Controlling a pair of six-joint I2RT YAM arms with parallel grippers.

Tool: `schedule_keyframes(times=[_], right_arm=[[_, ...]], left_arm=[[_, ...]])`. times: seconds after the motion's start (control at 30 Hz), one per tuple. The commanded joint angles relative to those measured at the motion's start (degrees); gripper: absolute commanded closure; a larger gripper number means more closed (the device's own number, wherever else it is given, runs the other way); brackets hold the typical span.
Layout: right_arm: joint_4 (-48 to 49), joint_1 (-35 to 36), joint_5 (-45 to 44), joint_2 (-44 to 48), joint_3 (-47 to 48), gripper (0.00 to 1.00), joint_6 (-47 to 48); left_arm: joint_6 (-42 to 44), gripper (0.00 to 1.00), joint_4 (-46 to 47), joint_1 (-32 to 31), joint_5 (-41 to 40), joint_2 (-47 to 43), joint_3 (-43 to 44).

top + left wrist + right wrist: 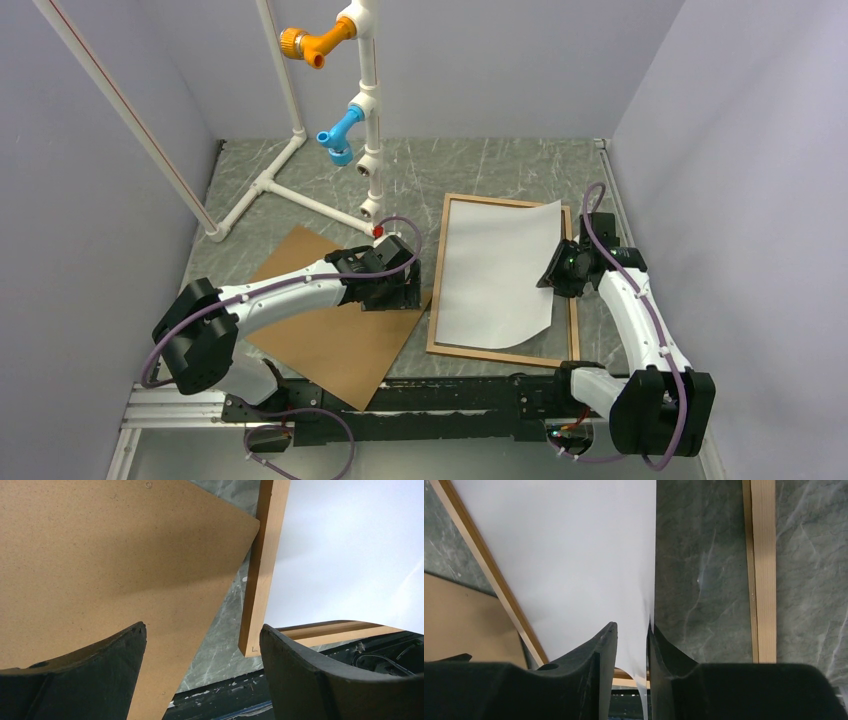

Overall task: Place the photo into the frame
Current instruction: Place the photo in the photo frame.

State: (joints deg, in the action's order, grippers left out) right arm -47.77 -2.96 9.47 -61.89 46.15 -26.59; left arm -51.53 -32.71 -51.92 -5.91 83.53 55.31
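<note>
Your right claw (631, 630) sits at the right long edge of the photo (495, 270), jaws only slightly apart with that edge standing in the gap, and I see no pinch on it. The sheet spreads leftward from the claw, white back up, its long axis running from the near edge of the table (500, 165) toward its far edge. It lies over the frame (437, 290) on the table's right half, its right edge seemingly raised and short of the right rail. Your left claw (202, 630) hangs wide open and empty by the frame's near left corner, so I judge the right arm better placed to settle the sheet.
</note>
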Motion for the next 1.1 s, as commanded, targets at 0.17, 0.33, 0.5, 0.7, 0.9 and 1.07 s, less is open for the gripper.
schedule_keyframes(times=[0.17, 0.33, 0.5, 0.7, 0.9, 1.07], right_arm=[[3.0, 0.0, 1.6, 1.1, 1.3, 0.62, 1.4], [3.5, 0.0, 3.7, 1.8, 1.5, 0.44, 2.3], [2.8, 0.0, 2.8, 2.9, 3.0, 0.20, 2.6], [1.8, 0.0, 1.0, 4.1, 4.9, 0.00, 2.6], [1.3, 0.0, 0.2, 4.9, 5.7, 0.00, 2.4], [0.4, -0.1, -0.1, 5.3, 6.5, 0.00, 2.5]], left_arm=[[0.7, 0.13, -0.8, 0.2, -1.0, -0.3, 2.3], [2.0, 0.13, 1.0, 0.2, -0.3, -2.1, 1.7], [3.0, 0.13, 8.0, 0.1, 2.1, -7.0, -2.0], [3.8, 0.12, 14.2, 0.1, 4.6, -9.9, -5.4], [4.3, 0.12, 15.2, 0.0, 6.2, -8.7, -5.1], [4.1, 0.12, 14.8, 0.1, 6.8, -7.2, -4.5]])
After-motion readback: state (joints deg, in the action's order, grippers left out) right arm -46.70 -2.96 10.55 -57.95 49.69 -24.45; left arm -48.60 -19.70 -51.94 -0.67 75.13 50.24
